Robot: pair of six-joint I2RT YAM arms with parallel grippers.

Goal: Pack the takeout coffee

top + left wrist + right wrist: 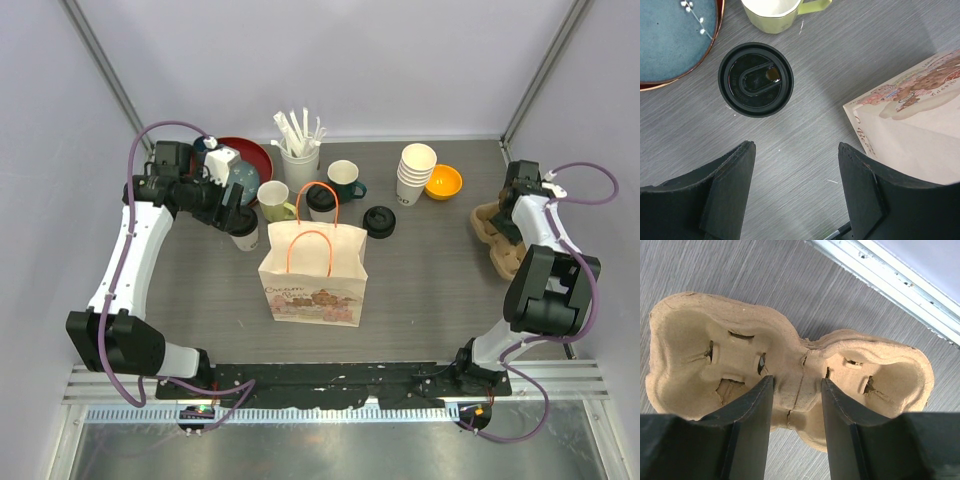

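So nothing is packed yet, we judge: left of the paper bag (313, 275) our left gripper (796, 147) gapes over a lidded cup (755, 79), our right gripper (796, 381) straddling the carrier (695, 335), grip unclear.

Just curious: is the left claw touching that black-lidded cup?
Apart. The left wrist view shows bare table between the left claw and the black-lidded cup.

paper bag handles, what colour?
Orange: both handles on the paper bag. Clearest in the top external view.

Grey table (420, 290) bears lidded cups (321, 200), mugs (345, 178), bag (313, 270), carrier (497, 232).
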